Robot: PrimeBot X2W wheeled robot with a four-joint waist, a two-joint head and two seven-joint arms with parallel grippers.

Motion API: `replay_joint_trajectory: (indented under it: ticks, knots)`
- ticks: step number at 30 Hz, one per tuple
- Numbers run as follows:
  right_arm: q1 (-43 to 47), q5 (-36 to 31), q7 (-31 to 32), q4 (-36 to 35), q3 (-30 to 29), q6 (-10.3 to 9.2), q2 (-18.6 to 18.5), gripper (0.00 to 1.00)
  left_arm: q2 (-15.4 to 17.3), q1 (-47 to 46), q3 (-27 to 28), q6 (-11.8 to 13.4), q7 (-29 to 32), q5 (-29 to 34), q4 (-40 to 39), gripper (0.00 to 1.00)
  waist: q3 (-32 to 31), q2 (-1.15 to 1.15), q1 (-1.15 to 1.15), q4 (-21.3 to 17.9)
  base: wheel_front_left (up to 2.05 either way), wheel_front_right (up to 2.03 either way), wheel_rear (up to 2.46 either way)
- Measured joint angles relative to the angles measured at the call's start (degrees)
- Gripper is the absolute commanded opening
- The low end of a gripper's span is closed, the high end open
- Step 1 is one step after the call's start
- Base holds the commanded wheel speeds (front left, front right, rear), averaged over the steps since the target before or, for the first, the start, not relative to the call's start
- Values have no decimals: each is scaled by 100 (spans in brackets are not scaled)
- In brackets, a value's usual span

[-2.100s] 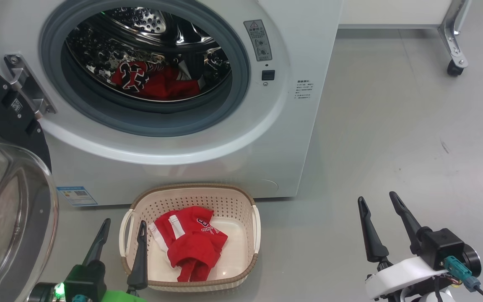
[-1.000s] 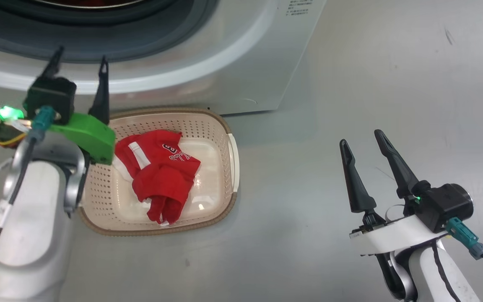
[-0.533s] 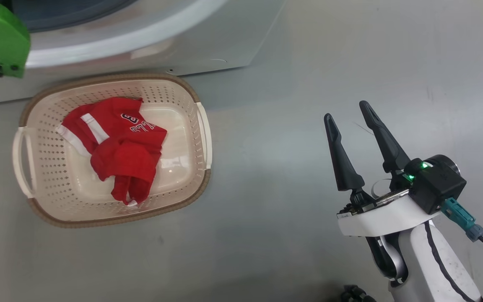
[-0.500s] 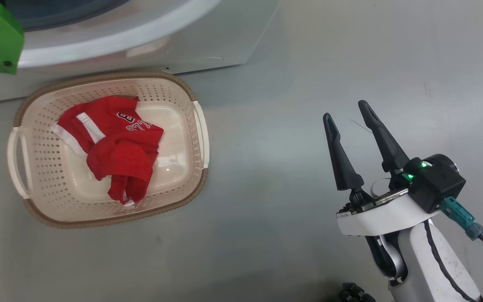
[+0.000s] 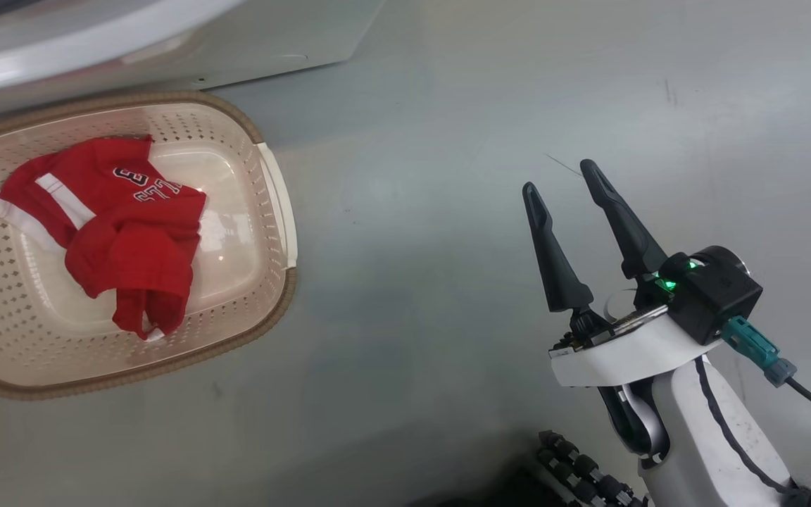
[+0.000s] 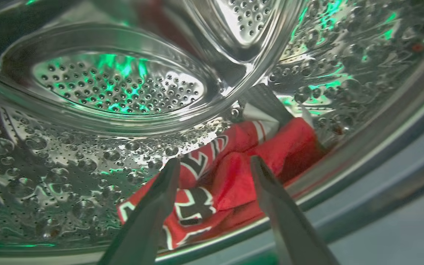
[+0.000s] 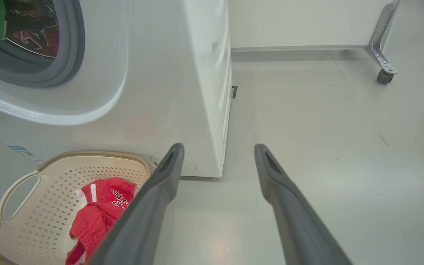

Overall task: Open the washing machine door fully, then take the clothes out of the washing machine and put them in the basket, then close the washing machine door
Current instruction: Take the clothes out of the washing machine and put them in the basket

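Basket on floor, just before washing machine. Shirt in basket, left of middle, bunched on its bottom. Right pincer well right of basket, over bare floor, jaws apart, nothing between. Left pincer inside drum, jaws apart, tips near jersey, contact not clear. Jersey at drum bottom, close to front lip. Castered leg far behind, right of machine.

We seem to be in a test lab. We see a washer on a smooth grey floor, a white wall and a steel leg on a caster.
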Motion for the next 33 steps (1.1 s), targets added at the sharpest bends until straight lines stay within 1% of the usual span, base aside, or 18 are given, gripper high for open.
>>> replay_joint_trajectory:
  ticks: [1, 2, 5, 6, 15, 18, 19, 20, 21, 22, 30, 33]
  knots:
    - [-16, 21, 0, 19, 20, 31, 2, 100, 68, -118, 29, -2, 33, 2, 57, 100, 34, 0, 0, -27, 0, 0, 0]
    - [-16, 21, 0, 19, 20, 31, 2, 100, 68, -118, 29, -2, 33, 2, 57, 100, 34, 0, 0, -27, 0, 0, 0]
    - [-85, 87, -2, 109, 89, 43, 21, 100, 381, -452, 145, 2, 91, 118, 164, 100, 155, 0, 0, -149, 0, 0, 0]
    - [-106, 98, -4, 122, 109, 45, 21, 100, 414, -493, 166, 2, 148, 152, 203, 100, 181, 0, 0, -180, 0, 0, 0]
    - [-231, 223, -51, 257, 183, 48, 30, 100, 571, -606, 215, 4, 549, 242, 657, 100, 372, 0, 0, -408, 0, 0, 0]
    - [-255, 257, -51, 300, 185, 62, 38, 100, 587, -686, 218, 87, 598, 343, 736, 100, 406, 0, 0, -456, 0, 0, 0]
    - [-256, 269, -51, 315, 183, 73, 37, 100, 587, -715, 218, 101, 624, 344, 768, 97, 412, 0, 0, -464, 0, 0, 0]
    - [-257, 280, -51, 328, 185, 73, 40, 100, 588, -736, 230, 113, 656, 343, 792, 51, 417, 0, 0, -469, 0, 0, 0]
    - [-259, 294, -51, 335, 186, 73, 40, 100, 587, -759, 241, 129, 667, 343, 814, 13, 420, 0, 0, -473, 0, 0, 0]
    - [-270, 309, -51, 334, 185, 73, 40, 100, 587, -776, 253, 129, 723, 341, 839, 0, 423, 0, 0, -475, 0, 0, 0]
    - [-395, 383, -51, 279, 158, 70, 40, 100, 470, -866, 260, 130, 694, 259, 842, 0, 440, 0, 0, -455, 0, 0, 0]
    - [-396, 386, -51, 232, 34, 23, 42, 100, 229, -959, 275, 129, 592, 60, 771, 0, 447, 0, 0, -400, 0, 0, 0]
